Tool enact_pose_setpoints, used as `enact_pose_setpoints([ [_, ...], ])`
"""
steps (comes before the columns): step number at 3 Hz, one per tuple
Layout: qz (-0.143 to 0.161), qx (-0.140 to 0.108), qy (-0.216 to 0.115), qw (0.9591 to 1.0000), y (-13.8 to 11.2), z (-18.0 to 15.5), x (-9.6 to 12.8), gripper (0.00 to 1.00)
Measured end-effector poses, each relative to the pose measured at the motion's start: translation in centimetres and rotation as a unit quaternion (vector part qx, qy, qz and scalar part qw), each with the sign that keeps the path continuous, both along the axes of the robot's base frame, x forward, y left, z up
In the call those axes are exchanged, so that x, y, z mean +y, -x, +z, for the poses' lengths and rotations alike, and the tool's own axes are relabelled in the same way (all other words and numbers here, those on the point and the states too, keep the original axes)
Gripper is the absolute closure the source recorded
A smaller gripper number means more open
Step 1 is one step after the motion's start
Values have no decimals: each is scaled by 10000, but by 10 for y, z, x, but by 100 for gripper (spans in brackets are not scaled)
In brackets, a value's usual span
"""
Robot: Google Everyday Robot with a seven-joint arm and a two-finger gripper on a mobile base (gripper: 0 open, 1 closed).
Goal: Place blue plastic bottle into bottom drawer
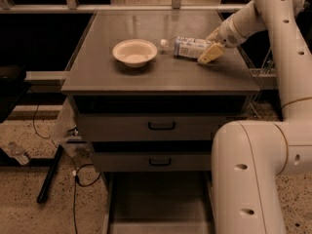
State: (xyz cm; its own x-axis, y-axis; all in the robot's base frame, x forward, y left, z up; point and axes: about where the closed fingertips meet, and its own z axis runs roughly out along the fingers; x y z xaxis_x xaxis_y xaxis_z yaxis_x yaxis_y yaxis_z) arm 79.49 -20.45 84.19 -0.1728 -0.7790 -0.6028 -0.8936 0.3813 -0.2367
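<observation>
Toward the right edge of the bench top [161,74] I see the blue plastic bottle [190,47] lying on its side, cap pointing left at the bowl [135,51] just beside it. The gripper [207,48] sits at the bottle's base end, and I can't tell if it's clamped or loose. The bottom drawer [158,204] stands pulled out below the front edge, under two shut drawers [161,126].
</observation>
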Motion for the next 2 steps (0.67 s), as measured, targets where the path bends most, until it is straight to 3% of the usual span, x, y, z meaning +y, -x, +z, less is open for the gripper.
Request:
enact_pose_setpoints([
  [2,0,0,0,10000,0,0,0,88],
])
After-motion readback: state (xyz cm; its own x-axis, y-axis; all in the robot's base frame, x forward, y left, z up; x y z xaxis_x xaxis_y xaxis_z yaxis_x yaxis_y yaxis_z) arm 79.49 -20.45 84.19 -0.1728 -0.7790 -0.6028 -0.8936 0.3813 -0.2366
